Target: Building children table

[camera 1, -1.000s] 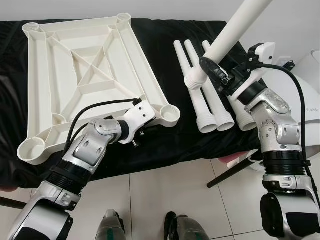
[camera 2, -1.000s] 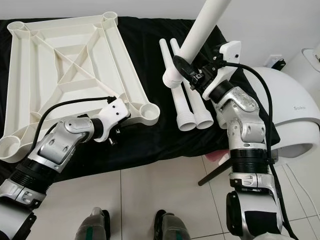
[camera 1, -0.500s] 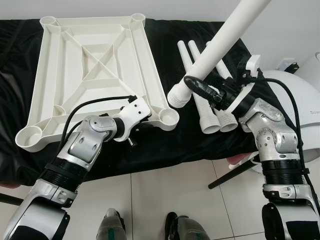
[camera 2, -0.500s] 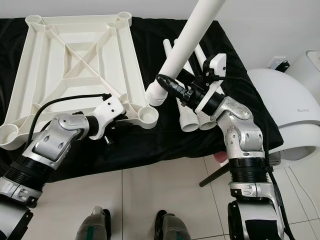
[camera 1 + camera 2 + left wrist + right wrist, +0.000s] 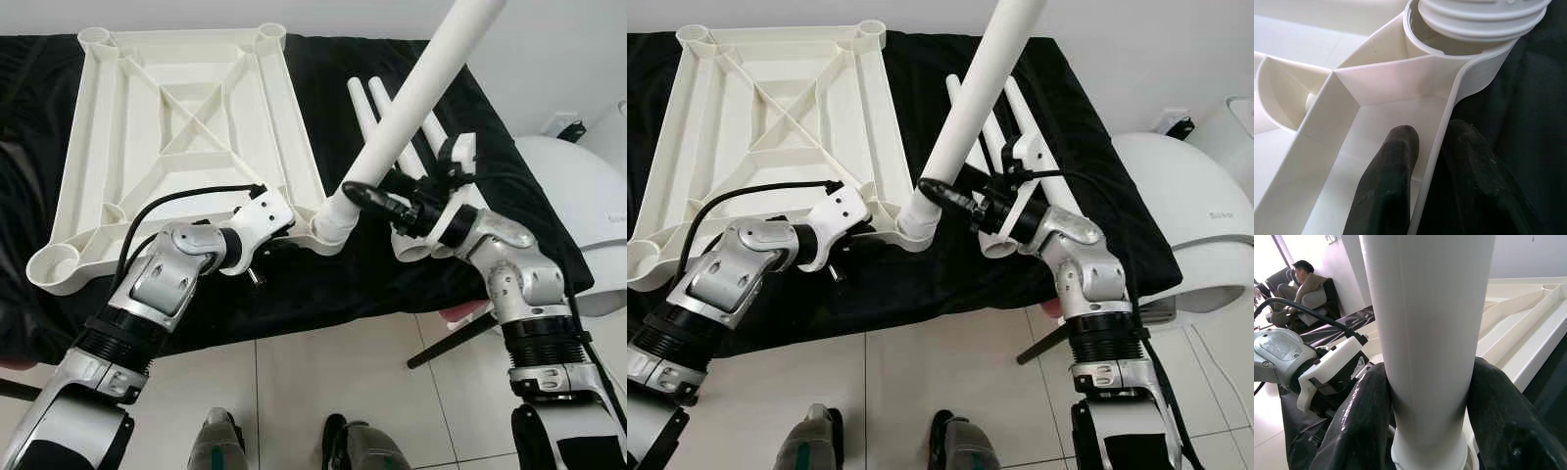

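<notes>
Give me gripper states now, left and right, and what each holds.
Left gripper: shut on the table top, fingers pinching its edge wall beside the corner socket.
Right gripper: shut on the table leg, whose threaded end is at that socket.

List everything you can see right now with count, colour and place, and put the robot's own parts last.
Tabletop frame: 1, white, upside down on the black cloth, ribs and corner sockets facing up.
Held leg: 1, white, tilted, its threaded end at the frame's near right corner socket.
Spare legs: 3 as far as I can tell, white, lying side by side on the cloth right of the frame, partly hidden.
Black cloth: 1, covering the work surface.
Rounded appliance: 1, white, at far right.
Person: 1, seated in the background of the right wrist view.
Left gripper: fingers either side of the frame's rim wall near that socket.
Right gripper: shut on the held leg.
</notes>
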Controlling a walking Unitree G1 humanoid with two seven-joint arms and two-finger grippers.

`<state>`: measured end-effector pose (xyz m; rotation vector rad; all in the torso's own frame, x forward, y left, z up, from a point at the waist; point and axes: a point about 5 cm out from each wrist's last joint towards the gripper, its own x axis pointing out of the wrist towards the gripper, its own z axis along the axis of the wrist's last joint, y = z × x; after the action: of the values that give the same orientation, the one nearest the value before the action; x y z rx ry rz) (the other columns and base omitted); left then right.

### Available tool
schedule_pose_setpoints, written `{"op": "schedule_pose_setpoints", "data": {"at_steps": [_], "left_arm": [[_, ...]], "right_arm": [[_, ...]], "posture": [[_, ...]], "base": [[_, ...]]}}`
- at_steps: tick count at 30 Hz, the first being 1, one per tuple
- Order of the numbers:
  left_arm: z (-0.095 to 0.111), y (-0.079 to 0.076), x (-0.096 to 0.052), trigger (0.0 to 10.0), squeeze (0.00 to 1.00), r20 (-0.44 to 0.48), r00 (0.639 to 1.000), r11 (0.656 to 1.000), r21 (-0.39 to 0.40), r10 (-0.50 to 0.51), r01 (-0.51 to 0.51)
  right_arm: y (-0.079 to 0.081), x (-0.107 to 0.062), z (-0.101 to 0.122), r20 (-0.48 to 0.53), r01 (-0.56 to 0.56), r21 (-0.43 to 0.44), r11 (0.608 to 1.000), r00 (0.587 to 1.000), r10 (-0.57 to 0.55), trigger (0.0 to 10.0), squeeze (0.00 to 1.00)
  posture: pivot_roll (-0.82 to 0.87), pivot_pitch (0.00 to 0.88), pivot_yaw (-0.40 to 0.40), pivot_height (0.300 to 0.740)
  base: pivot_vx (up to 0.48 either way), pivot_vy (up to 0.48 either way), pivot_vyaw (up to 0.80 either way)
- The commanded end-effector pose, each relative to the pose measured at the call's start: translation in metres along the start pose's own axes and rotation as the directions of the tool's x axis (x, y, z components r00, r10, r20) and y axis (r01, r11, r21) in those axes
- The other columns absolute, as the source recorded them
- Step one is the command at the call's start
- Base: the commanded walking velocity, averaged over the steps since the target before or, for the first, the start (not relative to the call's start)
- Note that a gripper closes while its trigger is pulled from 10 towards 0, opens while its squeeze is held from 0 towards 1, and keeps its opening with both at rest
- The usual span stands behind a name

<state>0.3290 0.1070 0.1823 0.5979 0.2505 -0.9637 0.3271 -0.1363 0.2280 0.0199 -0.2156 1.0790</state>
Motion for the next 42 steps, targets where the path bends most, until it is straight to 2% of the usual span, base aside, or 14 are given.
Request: {"op": "schedule_pose_setpoints", "data": {"at_steps": [1,4,15,27,42], "left_arm": [[0.0,-0.002,-0.001,10.0,0.0,-0.006,1.0,1.0,0.012,-0.01,0.01],[0.001,-0.003,-0.002,10.0,0.0,-0.001,1.0,1.0,0.01,-0.004,0.004],[0.005,-0.01,-0.003,10.0,0.0,0.009,1.0,1.0,0.013,-0.005,0.005],[0.003,-0.015,-0.004,10.0,0.0,0.003,1.0,1.0,0.014,0.004,-0.004],[0.005,-0.015,-0.004,10.0,0.0,0.006,1.0,1.0,0.024,0.011,-0.011]], "right_arm": [[0.0,0.002,-0.002,-0.008,-0.017,-0.012,1.0,1.0,0.017,10.0,0.0],[-0.003,0.007,-0.01,-0.034,-0.029,-0.003,1.0,0.999,0.029,10.0,0.0],[-0.008,0.013,-0.014,-0.1,-0.095,-0.024,0.995,0.991,0.092,10.0,0.0],[-0.018,0.012,-0.006,-0.143,-0.131,-0.067,0.989,0.982,0.121,10.0,0.0],[-0.019,0.009,-0.006,-0.158,-0.161,-0.091,0.983,0.977,0.146,10.0,0.0]], "posture": [[0.1,0.197,-0.067,0.74],[0.1,0.201,-0.077,0.74],[0.11,0.212,-0.092,0.74],[0.11,0.216,-0.101,0.74],[0.11,0.204,-0.089,0.74]], "base": [[0.0,0.0,0.0],[0.0,0.0,0.0],[0.0,0.0,0.0],[0.0,0.0,0.0],[0.0,0.0,0.0]]}}
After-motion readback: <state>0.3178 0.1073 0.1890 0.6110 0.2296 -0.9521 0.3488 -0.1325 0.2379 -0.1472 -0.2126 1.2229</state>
